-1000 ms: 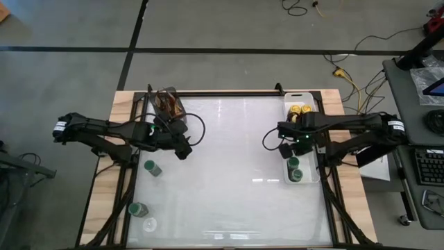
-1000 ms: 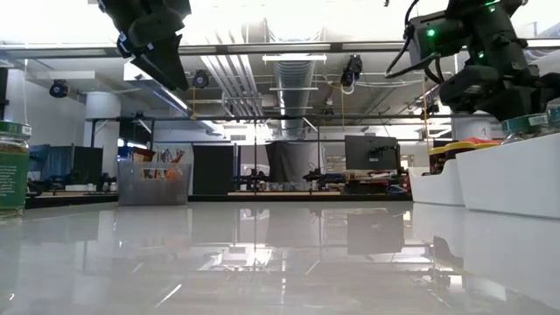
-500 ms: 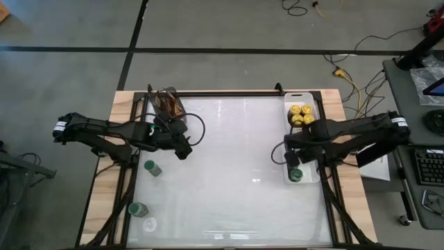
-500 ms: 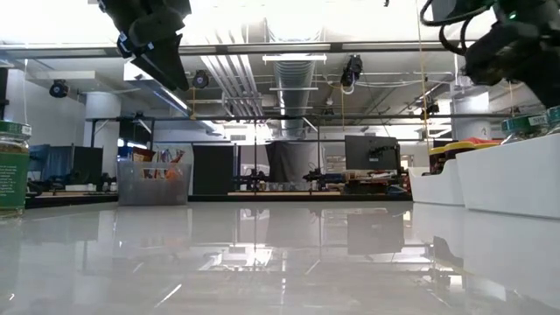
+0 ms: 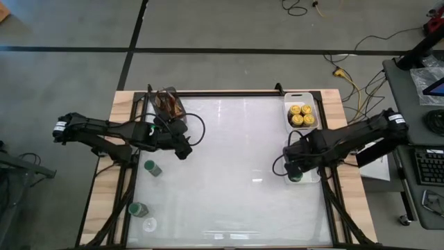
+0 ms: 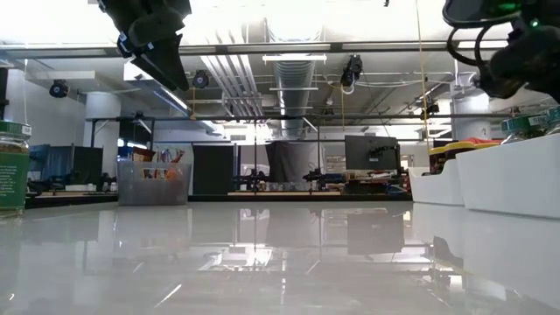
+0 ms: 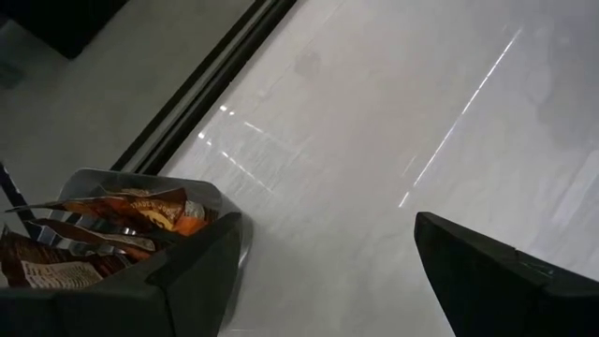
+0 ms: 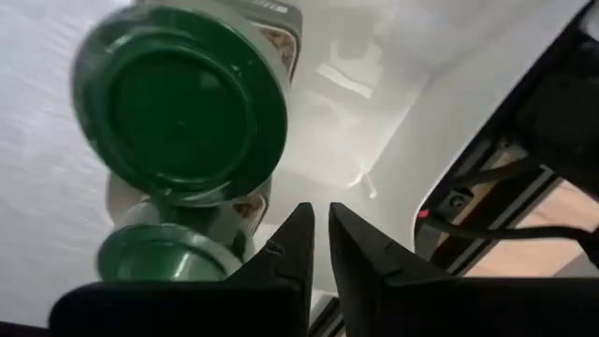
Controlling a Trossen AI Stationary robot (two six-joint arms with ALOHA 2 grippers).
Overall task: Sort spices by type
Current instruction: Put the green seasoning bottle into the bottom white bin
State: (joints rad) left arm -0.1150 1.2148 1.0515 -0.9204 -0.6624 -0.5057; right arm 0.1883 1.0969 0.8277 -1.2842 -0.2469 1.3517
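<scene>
While right tool (image 8: 318,245) hovers shut, green-lidded jars (image 8: 180,114) stand upright in tray (image 8: 374,56)

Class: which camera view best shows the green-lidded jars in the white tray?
The right wrist view: two green-lidded jars fill it, lids facing the camera. The high view has the right gripper covering most of them; the low view shows only lid edges above the white tray.

Four yellow-lidded jars (image 5: 300,114) and green-lidded jars (image 8: 182,103) stand in white trays; two green-lidded jars (image 5: 151,167) stand on the table.

Closed right hand (image 8: 318,245) over 2 green-lid jars (image 8: 182,112) in white tray (image 8: 412,84).
</scene>
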